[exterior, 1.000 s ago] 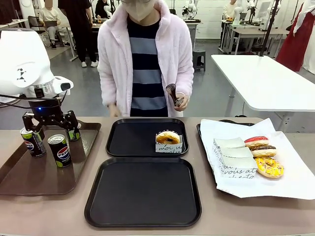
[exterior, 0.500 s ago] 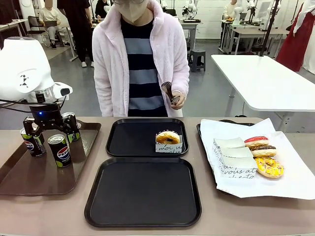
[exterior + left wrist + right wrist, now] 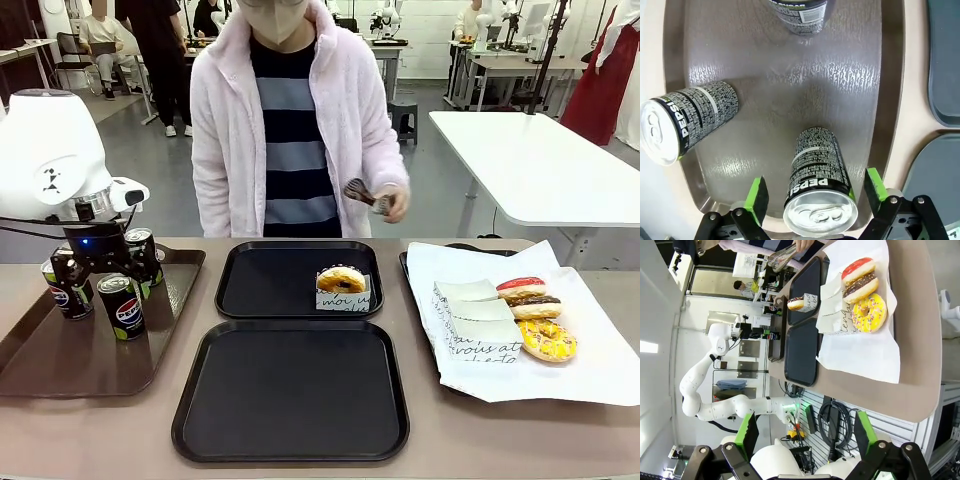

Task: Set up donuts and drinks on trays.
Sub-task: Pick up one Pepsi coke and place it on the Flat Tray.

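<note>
Left gripper (image 3: 816, 192) jaws spread, green pads (image 3: 758, 196) either side of an upright Pepsi can (image 3: 819, 165), clear of it. Can stands on the brown tray (image 3: 790, 100), on the side nearer the black trays (image 3: 945, 60). I'd centre, drop to mid-body, then squeeze gently: thin wall. Right gripper (image 3: 805, 432) spread, empty. Another can (image 3: 797, 15) on the brown tray is cut off; person's tool (image 3: 362, 190) I can't identify.
</note>
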